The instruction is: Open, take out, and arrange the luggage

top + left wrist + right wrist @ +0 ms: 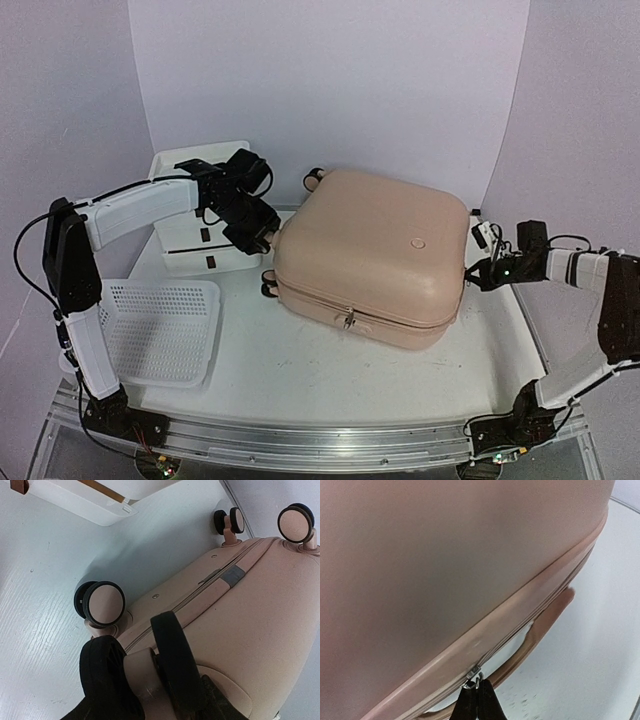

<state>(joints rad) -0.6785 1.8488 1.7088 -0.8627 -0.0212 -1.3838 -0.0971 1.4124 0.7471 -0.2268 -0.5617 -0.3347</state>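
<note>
**Right pincer.** My right pincer (476,696) is clenched, tips together on the small metal zip pull (473,679). The pull sits on the seam at the right end of the luggage (370,250), just above its side handle (535,640).

**Left pincer.** My left pincer (262,238) stands part-spread at the left end and, as far as its own camera shows, grasps a caster (145,677) between its fingers.

**Task item.** The luggage lies flat and shut in the middle of the table (300,380), wheels to the left. The drawer unit (190,250) is just beside its left end and the basket (165,330) is nearer, apart from it.

**Risks, as judged.**
- The hold on the pull is thin, at the tips only. A pull off the line of the seam could slip it free.
- The caster can swivel and roll in my left grasp, so the case may turn or slide as the zip is drawn.
- The seam bends at the rounded corner, and the slider may jam there.
- A shove to the left would press the case into the drawer unit.
</note>
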